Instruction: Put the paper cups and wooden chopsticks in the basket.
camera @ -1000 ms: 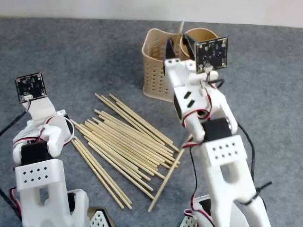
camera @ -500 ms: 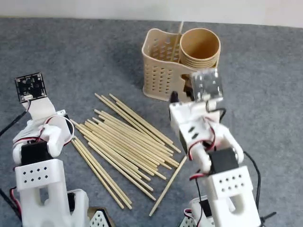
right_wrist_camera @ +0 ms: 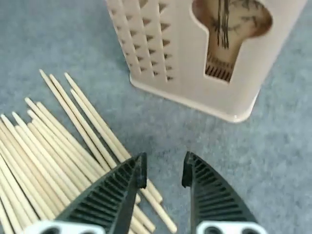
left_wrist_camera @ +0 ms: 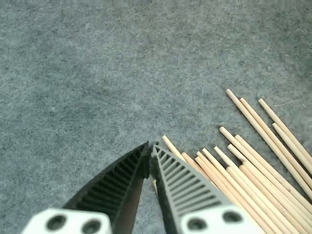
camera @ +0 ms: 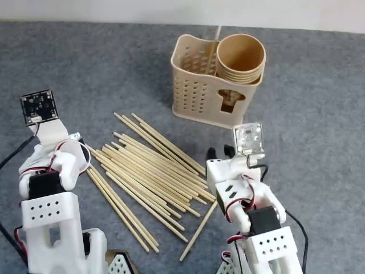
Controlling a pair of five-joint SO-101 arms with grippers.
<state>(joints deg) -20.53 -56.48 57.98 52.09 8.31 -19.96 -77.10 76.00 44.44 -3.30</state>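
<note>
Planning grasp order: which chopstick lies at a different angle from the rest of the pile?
The lone chopstick beside the right arm: it slants crosswise, while the pile runs roughly parallel.

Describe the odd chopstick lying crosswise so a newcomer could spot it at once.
Find the beige basket at the back; wooden chopsticks lie piled in front of it. Beside the right arm, one chopstick slants the opposite way from the rest.

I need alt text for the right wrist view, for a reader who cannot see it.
The open right gripper hangs over grey carpet, beside a spread of wooden chopsticks, facing a beige basket with a paper cup inside.
</note>
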